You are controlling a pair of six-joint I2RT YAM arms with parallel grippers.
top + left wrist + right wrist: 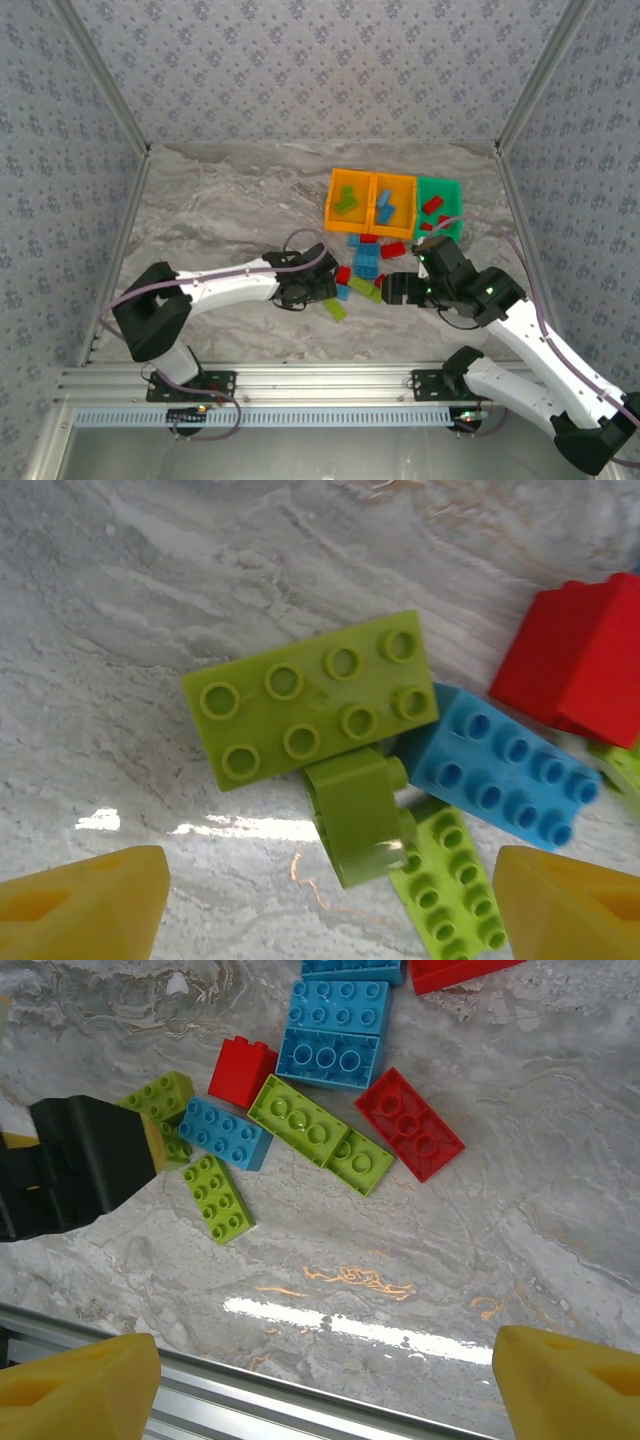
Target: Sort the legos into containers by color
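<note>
I am watching the left claw hanging low and the right one well above the loose legos point(362, 265), which are lying in a heap mid-worktop point(210, 210), just in front of the three bins. The left claw point(318, 287) is sitting at the heap's left edge and the right claw point(392, 289) at its right edge, the two near each other. Bare marble is stretching leftward to the wall point(60, 150), and the rail point(300, 383) is closing off the near side. From above I am reading lime bricks in the left orange bin point(349, 200), blue in the middle orange bin point(393, 205) and red in the green bin point(440, 207). The left wrist view is showing its fingertips point(85, 900) spread, pinching nothing, with a small lime brick point(352, 815) lying between and ahead of them. The right wrist view is showing that claw spread too, gripping nothing, over marble beside the rail.
</note>
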